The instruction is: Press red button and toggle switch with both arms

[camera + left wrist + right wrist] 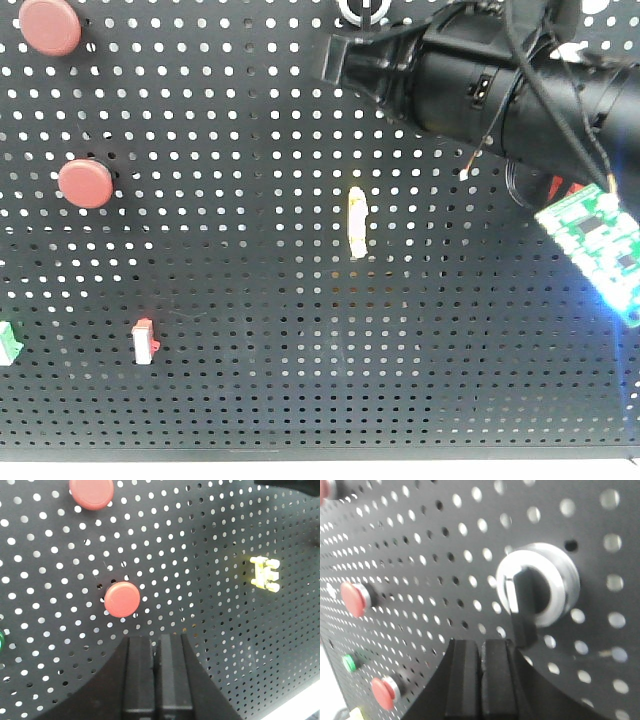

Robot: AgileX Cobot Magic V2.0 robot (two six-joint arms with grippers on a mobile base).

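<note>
In the front view the right arm (470, 90) reaches to the top of the pegboard (250, 400), where the toggle switch (365, 8) barely shows. From the left wrist, the left gripper (156, 644), clenched and empty, sits just below the red button (122, 599), which lies slightly to its left. From the right wrist, the right gripper (481, 647), also clenched on nothing, has the switch up and to the right, its black lever (524, 607) hanging beside the fingertip.

Black cylindrical arm (480, 90) at upper right; thin black cables (560, 110) cross it; green circuit board (597, 245) below; left gripper (156, 647), right gripper (481, 649) matte black.
</note>
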